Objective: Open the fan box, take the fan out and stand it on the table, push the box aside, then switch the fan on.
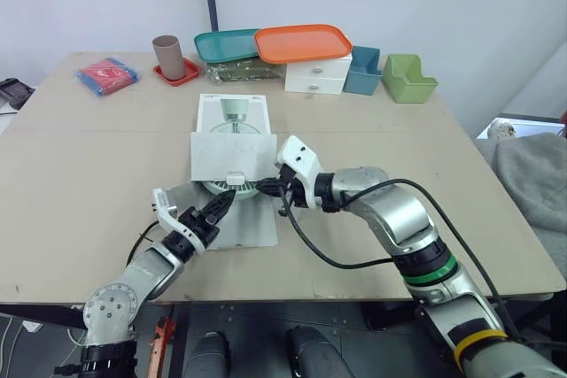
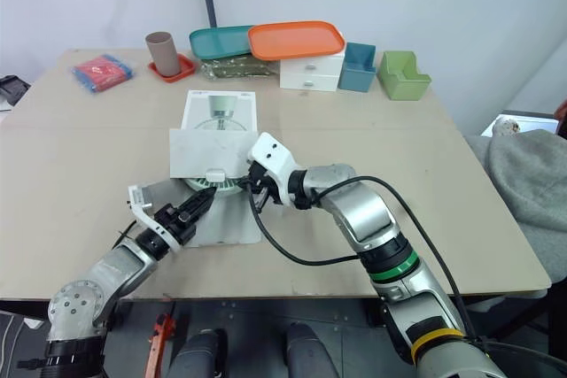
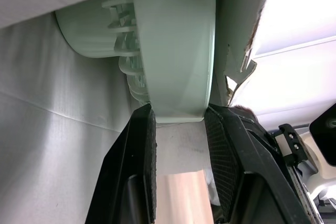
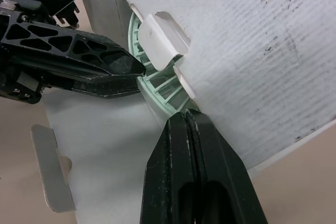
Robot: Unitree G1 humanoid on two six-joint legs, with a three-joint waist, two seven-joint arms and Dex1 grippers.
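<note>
Where box point(image 1: 232, 155) opens, fan point(image 3: 173, 51) rim between left jaws (both touching)

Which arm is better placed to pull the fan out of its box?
Left. The left claw already clamps the fan by its green rim; the right claw is shut, only poking in under the box flap.

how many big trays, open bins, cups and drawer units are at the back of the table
big trays: 2 (teal tray, orange tray)
open bins: 2 (blue bin, green bin)
cups: 1 (brown cup)
drawer units: 1 (white drawer unit)
total: 6
</note>
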